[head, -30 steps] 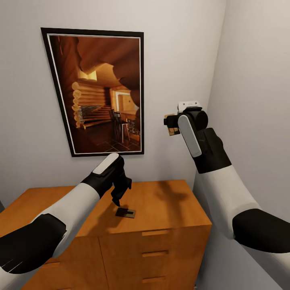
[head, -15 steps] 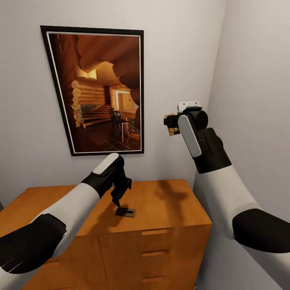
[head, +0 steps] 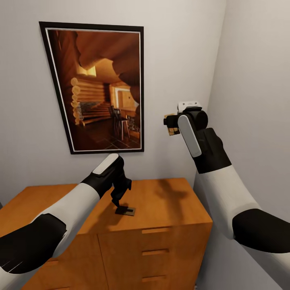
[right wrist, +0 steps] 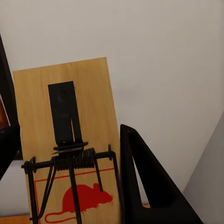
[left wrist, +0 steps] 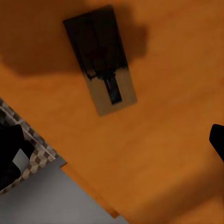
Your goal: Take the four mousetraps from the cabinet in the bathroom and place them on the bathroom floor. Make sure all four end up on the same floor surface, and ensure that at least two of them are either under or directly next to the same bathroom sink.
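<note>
One mousetrap [head: 125, 211] lies flat on the orange-brown top of the cabinet [head: 169, 201]. My left gripper [head: 117, 199] hangs just above it, pointing down. In the left wrist view the same mousetrap [left wrist: 100, 60] lies on the wood, and my left gripper [left wrist: 114, 147] stands open with its fingers wide apart and nothing between them. My right gripper [head: 171, 125] is raised near the right wall, shut on a second mousetrap [right wrist: 70, 140], a tan board with a wire spring and a red mouse print. A strip of cube-patterned bathroom floor [left wrist: 35, 158] shows past the cabinet's edge.
A dark-framed log-cabin picture [head: 100, 84] hangs on the wall behind the cabinet. The right wall [head: 257, 100] stands close beside my right arm. Drawer fronts with slim bar handles [head: 155, 252] face me below the cabinet top.
The whole head view has shifted slightly, with the picture now a little higher in the frame. Both arms and the mousetraps keep their places.
</note>
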`<state>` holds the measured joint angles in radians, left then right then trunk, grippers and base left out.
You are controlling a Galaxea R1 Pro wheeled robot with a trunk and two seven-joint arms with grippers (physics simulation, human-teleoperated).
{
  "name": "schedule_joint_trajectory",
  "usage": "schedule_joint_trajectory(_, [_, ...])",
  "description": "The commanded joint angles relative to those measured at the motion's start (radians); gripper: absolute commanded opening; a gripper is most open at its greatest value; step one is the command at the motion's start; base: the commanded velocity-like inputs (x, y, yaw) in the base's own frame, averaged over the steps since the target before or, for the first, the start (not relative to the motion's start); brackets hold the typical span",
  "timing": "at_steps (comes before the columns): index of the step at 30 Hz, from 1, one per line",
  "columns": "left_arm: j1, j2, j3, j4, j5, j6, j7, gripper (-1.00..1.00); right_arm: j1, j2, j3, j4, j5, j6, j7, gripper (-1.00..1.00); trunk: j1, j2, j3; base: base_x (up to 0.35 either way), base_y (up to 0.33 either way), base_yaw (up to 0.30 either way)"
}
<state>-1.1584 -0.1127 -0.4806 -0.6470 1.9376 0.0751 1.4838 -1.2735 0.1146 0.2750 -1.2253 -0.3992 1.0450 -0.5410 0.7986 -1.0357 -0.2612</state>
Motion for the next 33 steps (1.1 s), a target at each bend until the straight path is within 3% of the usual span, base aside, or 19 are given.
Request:
schedule_joint_trajectory(1, [-0.001, 0.000, -0.003, 0.000, 0.004, 0.008, 0.004, 1.00, -0.001, 0.000, 0.001, 0.000, -0.012, 0.002, -0.012, -1.00, 0.004, -0.008, -0.005, 0.000, 0.000, 0.000])
schedule_joint_trajectory(10, [-0.002, -0.001, 0.002, 0.009, 0.010, 0.009, 0.007, 1.00, -0.001, 0.000, 0.016, 0.000, -0.013, 0.002, -0.009, -1.00, 0.004, -0.008, -0.005, 0.000, 0.000, 0.000])
schedule_joint_trajectory(17, [-0.011, -0.001, 0.003, 0.083, 0.008, 0.010, 0.006, 1.00, -0.001, 0.004, 0.034, 0.000, -0.013, 0.002, -0.011, -1.00, 0.012, -0.022, -0.011, 0.000, 0.000, 0.000])
schedule_joint_trajectory(33, [-0.020, -0.001, 0.004, 0.117, 0.004, 0.001, 0.006, 1.00, -0.001, 0.007, 0.038, 0.001, -0.012, 0.002, -0.012, -1.00, 0.019, -0.036, -0.017, 0.000, 0.000, 0.000])
